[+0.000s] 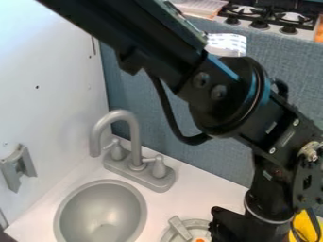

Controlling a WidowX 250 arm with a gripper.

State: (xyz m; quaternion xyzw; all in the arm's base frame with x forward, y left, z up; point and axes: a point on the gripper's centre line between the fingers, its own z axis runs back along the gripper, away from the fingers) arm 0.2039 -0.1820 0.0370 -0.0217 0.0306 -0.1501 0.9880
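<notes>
At view's lower edge, just left of black two-finger gripper, we see round grey pan with flat grey bar-shaped handle. Handle's long axis slants steeply, upper end toward grey curved faucet. We cannot tell whether gripper is open.

Toy kitchen mock-up, likely in a robotics lab. Round grey basin and two-handled grey faucet on a white counter. Plain white side panel, blue-grey fabric-like divider. Stovetop with burner grates and dark knobs behind divider. Black robot arm over counter suggests lab.
</notes>
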